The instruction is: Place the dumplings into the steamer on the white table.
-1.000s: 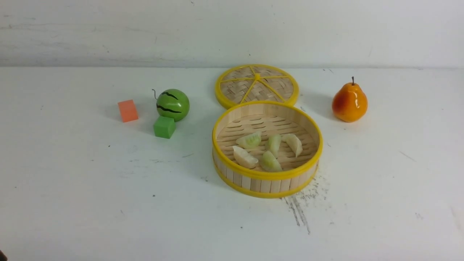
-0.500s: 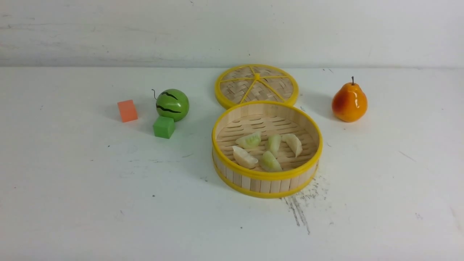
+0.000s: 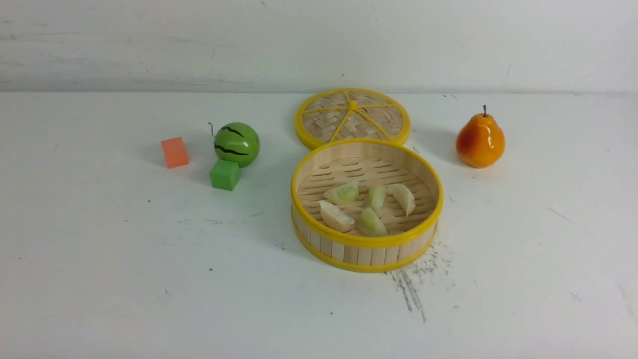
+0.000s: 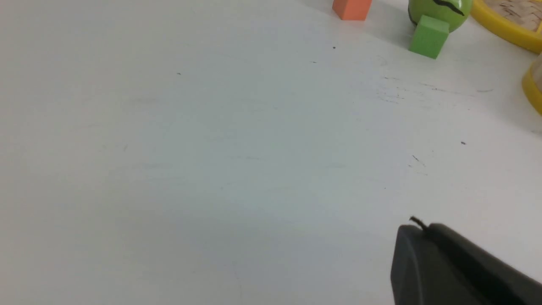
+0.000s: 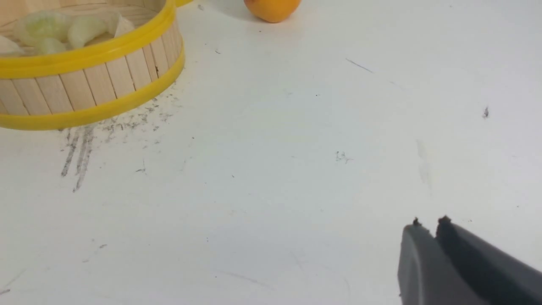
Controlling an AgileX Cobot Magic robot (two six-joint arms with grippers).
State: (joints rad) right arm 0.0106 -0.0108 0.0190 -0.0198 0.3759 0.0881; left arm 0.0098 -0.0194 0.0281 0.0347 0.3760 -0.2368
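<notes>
Several pale cream and light green dumplings (image 3: 371, 207) lie together on the slatted floor of the round bamboo steamer (image 3: 366, 242), which stands on the white table (image 3: 149, 279). Neither gripper shows in the front view. In the left wrist view my left gripper (image 4: 419, 226) hangs over bare table, shut and empty, far from the steamer's rim (image 4: 534, 89). My right gripper (image 5: 427, 223) is over bare table too, its fingers together with only a small notch at the tips and nothing between them. The steamer (image 5: 84, 84) with the dumplings (image 5: 46, 27) lies well away from it.
The flat woven lid (image 3: 353, 117) lies just behind the steamer. A toy watermelon (image 3: 237, 143), a green cube (image 3: 225, 174) and an orange cube (image 3: 175, 152) sit to the left. A pear (image 3: 480, 141) stands at the right. Dark scratch marks (image 3: 411, 289) run in front of the steamer.
A dark bit at the lower left corner of the front view has gone out of the picture. Nothing on the table has moved.
</notes>
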